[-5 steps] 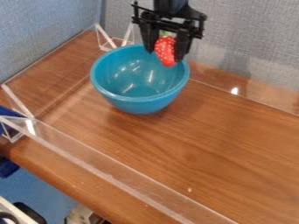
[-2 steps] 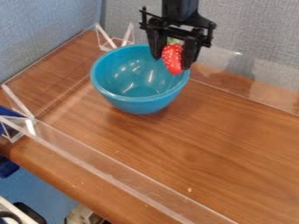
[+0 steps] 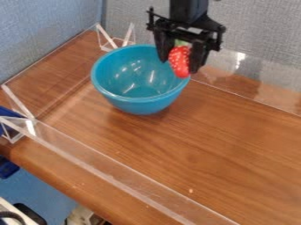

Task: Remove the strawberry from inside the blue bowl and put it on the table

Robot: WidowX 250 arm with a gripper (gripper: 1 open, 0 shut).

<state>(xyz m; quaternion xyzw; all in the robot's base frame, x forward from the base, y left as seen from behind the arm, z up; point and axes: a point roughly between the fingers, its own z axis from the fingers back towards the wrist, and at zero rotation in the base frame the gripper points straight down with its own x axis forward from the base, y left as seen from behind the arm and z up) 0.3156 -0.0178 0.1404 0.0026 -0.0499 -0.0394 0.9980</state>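
Note:
A small red strawberry hangs in the air, pinched between the black fingers of my gripper, which is shut on it. It hovers over the far right rim of the glossy blue bowl, above the bowl's edge. The bowl stands empty on the brown wood-grain table, at its back left part. The arm comes down from the top of the view.
Low clear acrylic walls run along the table's edges. A grey-blue wall stands behind. Open tabletop stretches to the right of the bowl and toward the front. Blue objects sit outside the left wall.
My gripper has carried the strawberry to the right, from above the bowl's inside toward its right rim. The bowl has stayed in place.

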